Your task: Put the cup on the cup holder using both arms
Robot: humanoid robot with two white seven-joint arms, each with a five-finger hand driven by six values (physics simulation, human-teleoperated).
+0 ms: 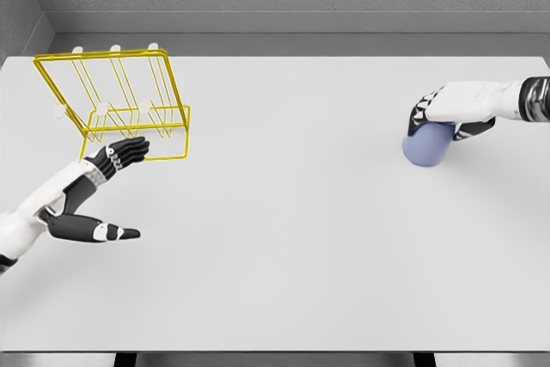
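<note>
Right robot hand point(455, 109) on blue cup point(427, 147)

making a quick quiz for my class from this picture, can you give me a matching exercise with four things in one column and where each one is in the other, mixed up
Things:
1. cup holder
2. cup
3. left hand
4. right hand

Places or states:
A. far right of the table, closed around the blue cup
B. yellow wire, far left corner of the table
C. open, just in front of the yellow wire frame
D. blue, under the white hand on the right

Pairs: 1-B, 2-D, 3-C, 4-A
</note>
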